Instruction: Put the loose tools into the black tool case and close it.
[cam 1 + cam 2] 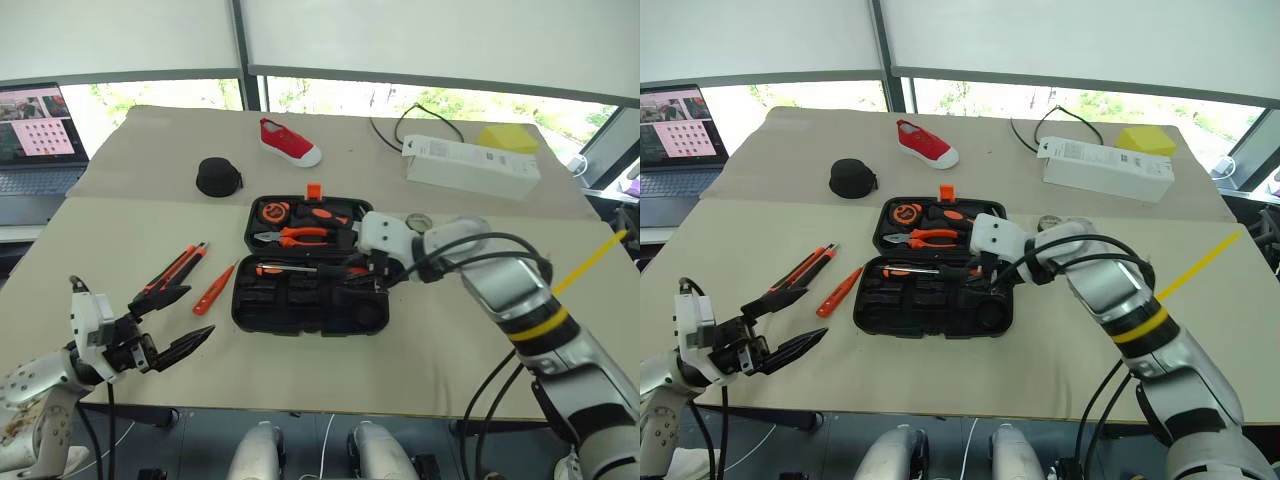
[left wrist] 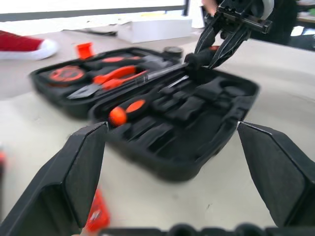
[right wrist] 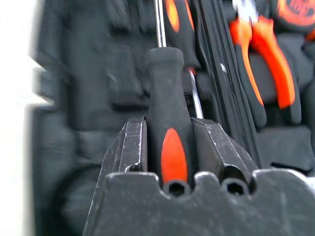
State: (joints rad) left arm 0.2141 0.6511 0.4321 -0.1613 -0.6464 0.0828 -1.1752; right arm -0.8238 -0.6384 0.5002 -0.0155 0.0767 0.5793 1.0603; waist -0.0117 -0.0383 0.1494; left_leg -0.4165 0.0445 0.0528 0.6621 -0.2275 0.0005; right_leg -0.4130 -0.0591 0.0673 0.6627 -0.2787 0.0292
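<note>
1. The right hand is clamped on a screwdriver by its handle, over the near half of the open case, which lies mid-bench.
2. The left hand hangs spread wide and empty at the bench's near left edge.
3. Risk, as I judge it: the shaft points across the moulded slots. Unless it is lined up with a free slot, the tool will sit proud and the lid will not close.
4. A second screwdriver already lies along the hinge side; the held one could knock it or land on top of it.
5. The knife and tester lie left of the case, still to be packed.
6. The right wrist view shows the fingers tight on the handle; the head views hide that behind the wrist.
7. The head views show the loose tools and the lid's pliers.
</note>
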